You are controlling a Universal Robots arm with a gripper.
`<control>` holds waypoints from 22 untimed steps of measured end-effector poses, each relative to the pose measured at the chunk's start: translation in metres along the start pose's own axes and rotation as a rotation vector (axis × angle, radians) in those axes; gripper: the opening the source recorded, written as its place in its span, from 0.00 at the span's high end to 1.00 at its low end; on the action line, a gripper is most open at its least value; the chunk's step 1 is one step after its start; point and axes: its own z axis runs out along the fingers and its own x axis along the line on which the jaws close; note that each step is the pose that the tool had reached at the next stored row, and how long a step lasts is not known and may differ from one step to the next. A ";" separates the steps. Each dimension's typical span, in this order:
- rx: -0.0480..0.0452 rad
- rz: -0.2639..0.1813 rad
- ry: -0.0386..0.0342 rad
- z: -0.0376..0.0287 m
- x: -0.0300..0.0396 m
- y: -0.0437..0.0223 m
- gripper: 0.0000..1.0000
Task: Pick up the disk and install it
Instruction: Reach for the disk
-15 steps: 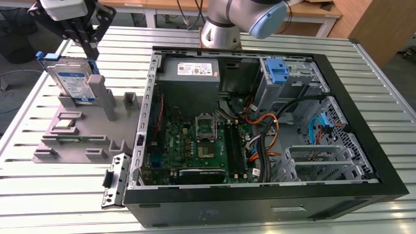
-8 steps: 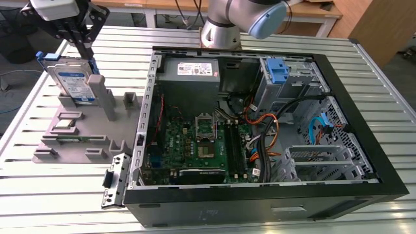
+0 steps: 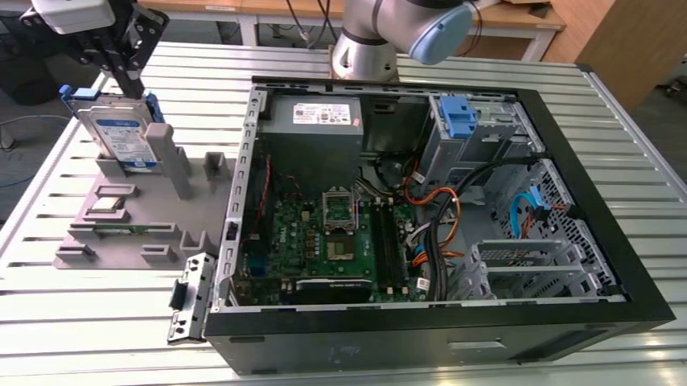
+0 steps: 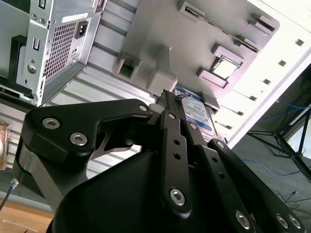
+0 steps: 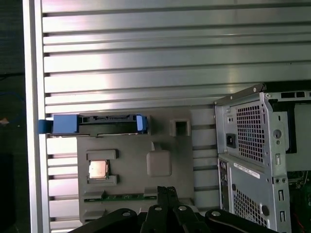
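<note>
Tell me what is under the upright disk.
The disk stands on edge in the grey holder tray, which lies on the slatted table. Its bottom edge and the slot floor are hidden behind the tray's walls.

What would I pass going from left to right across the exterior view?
the disk, upright on its stand → the grey power supply inside the open computer case → the blue plastic bracket → the perforated metal cage by the case's far wall
</note>
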 end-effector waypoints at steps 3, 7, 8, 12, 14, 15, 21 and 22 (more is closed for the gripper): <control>0.0000 0.000 0.0001 0.0000 0.0023 -0.0002 0.90; 0.0001 0.000 0.0001 0.0000 0.0047 -0.0004 0.90; 0.0001 0.000 0.0001 0.0001 0.0055 -0.0004 0.90; 0.0001 0.000 0.0001 0.0005 0.0102 -0.0008 0.90; 0.0001 0.000 0.0001 0.0008 0.0135 -0.0011 0.90; 0.0000 0.000 0.0001 0.0010 0.0155 -0.0012 0.90; 0.0001 0.001 0.0000 0.0022 0.0281 -0.0023 0.90; 0.0001 0.001 0.0001 0.0023 0.0300 -0.0024 0.90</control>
